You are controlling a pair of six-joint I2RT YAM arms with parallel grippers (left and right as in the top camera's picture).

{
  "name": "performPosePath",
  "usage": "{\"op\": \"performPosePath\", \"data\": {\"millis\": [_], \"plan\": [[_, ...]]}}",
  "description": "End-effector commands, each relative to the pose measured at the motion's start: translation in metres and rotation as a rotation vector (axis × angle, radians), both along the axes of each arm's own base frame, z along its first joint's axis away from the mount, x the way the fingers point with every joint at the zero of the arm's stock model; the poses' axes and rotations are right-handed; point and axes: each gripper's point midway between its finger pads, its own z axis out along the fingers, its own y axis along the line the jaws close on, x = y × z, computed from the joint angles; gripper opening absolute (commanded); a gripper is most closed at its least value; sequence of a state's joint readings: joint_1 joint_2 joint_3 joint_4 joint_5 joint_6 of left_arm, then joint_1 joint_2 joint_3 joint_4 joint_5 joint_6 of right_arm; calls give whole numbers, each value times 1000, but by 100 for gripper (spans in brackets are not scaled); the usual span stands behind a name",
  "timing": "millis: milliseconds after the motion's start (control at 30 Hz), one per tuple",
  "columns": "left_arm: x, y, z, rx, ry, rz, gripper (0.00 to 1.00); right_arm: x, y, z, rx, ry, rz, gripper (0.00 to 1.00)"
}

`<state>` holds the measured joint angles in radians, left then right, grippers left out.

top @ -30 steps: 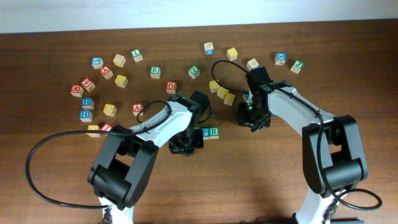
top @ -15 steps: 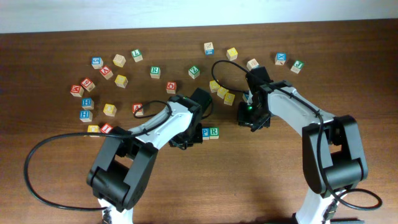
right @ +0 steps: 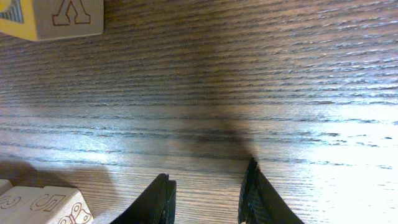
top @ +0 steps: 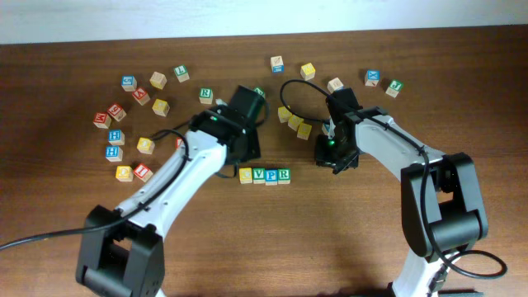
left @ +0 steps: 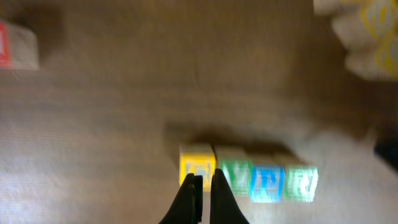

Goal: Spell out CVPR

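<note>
Four cubes lie in a row touching each other: the yellow-faced C cube (top: 246,175), the green V (top: 259,175), the blue P (top: 271,175) and the green R (top: 284,175). My left gripper (top: 238,157) hangs just behind and left of the row, shut and empty. In the blurred left wrist view its tips (left: 204,182) are over the yellow cube (left: 198,167), with the V (left: 233,175), P (left: 267,183) and R (left: 301,182) to the right. My right gripper (top: 334,157) is open and empty over bare wood (right: 208,177).
Many other letter cubes lie scattered across the back of the table, among them a second green R (top: 205,94) and a yellow cluster (top: 293,122) next to my right arm. A cube marked X (right: 62,15) and pale cubes (right: 37,205) lie left of the right gripper.
My left arm has lifted and swung back and left, away from the row, uncovering the yellow and V cubes. The right arm has not moved.
</note>
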<state>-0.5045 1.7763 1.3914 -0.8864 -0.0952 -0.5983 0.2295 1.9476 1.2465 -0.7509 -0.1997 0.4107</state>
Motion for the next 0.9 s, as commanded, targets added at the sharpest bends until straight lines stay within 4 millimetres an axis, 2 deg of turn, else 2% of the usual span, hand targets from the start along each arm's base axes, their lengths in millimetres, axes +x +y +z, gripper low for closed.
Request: {"op": "performPosePath", "data": {"millis": [0, 133, 200, 600, 867], "plan": [[24, 19, -23, 32, -8, 61, 0, -4, -8, -13, -34, 23, 3, 28], [17, 16, -61, 51, 93, 52, 0, -4, -8, -13, -34, 22, 3, 28], [16, 11, -70, 31, 116, 45, 0, -4, -8, -13, -34, 23, 3, 28], [1, -10, -76, -15, 169, -16, 0, -4, -7, -13, -27, 24, 5, 28], [-4, -10, -76, -8, 184, -20, 0, -4, -7, -13, -27, 24, 5, 28]]}}
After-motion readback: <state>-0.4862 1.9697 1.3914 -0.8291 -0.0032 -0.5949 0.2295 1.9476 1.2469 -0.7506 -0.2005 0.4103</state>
